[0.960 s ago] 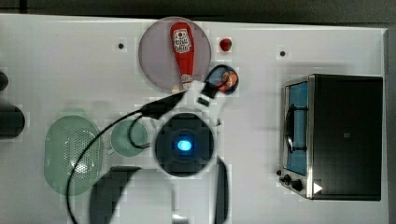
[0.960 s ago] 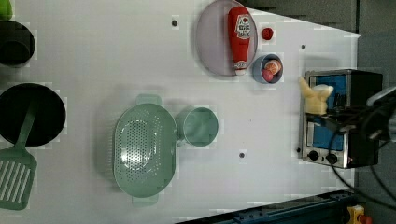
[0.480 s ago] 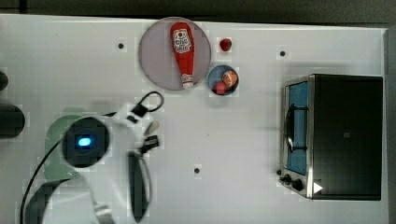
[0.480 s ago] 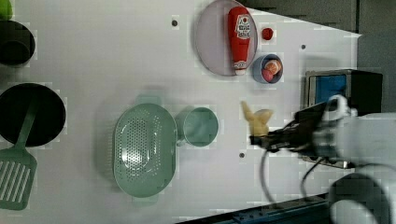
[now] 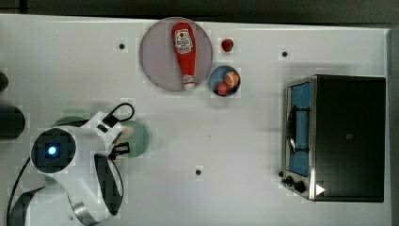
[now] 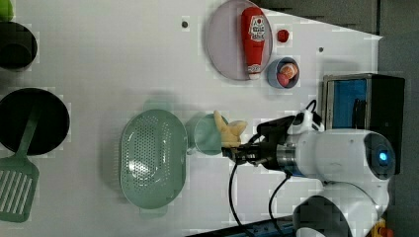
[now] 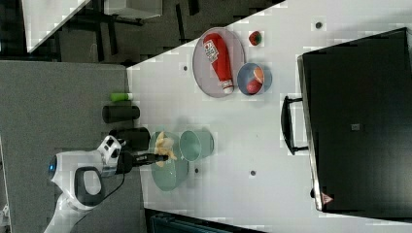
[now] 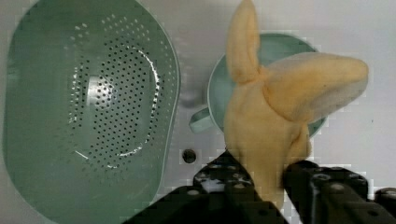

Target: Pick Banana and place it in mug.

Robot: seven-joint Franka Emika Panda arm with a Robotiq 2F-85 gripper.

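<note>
1. Gripper (image 8: 268,186) clamped on the banana (image 8: 268,116), held above the table with its peeled flaps splayed toward the mug (image 8: 219,93).
2. Banana overlapping the mug's rim in the wrist view and at the left view's right edge of the mug; probably not yet centred over the mouth.
3. Best done by shifting a little further over the opening, lowering until the flaps sit inside the rim, then releasing; wide flaps likely to catch on the rim if dropped off-centre.
4. Just beside the mug, on the handle side: the colander (image 6: 153,158), close enough to take a stray drop.
5. Nothing between banana and mug; only the rim itself to clear.
6. Farther off, well apart: plate (image 5: 155,70) bearing the ketchup bottle (image 5: 184,52), blue bowl (image 5: 214,77) beside it, a small red item (image 5: 227,44).
7. Farthest, at the top view's right: toaster oven (image 5: 348,136); at the left view's left, black pan (image 6: 54,123) and spatula (image 6: 17,187).
</note>
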